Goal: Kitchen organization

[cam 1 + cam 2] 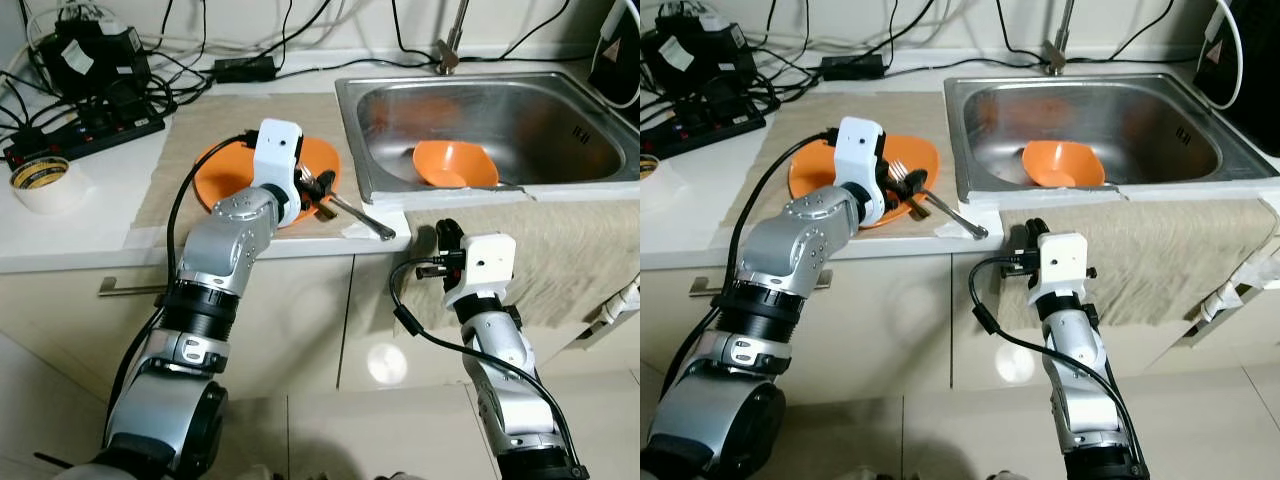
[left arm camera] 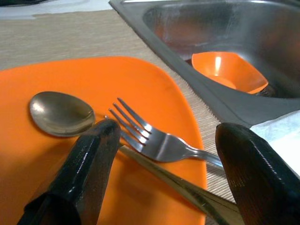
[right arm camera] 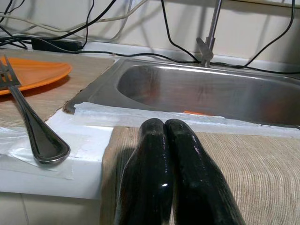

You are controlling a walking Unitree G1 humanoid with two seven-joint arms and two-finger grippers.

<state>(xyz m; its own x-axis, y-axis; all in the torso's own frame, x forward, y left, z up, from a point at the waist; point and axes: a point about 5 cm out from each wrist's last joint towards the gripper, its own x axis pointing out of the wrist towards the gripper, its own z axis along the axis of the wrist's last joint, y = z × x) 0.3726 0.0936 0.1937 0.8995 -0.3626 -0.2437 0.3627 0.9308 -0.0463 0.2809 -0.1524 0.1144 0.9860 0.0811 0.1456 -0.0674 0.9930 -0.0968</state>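
White kitchen desk: my left claw spread over steel fork and spoon on orange plate, orange bowl in steel sink, right claw closed, idle; I judge sorting barely begun.

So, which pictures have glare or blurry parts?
Left wrist view: the black fingers near the lens are soft; the spoon and the bowl shine. Left eye view: a bright spot on the cabinet door. Right wrist view: highlights on the closed fingers.
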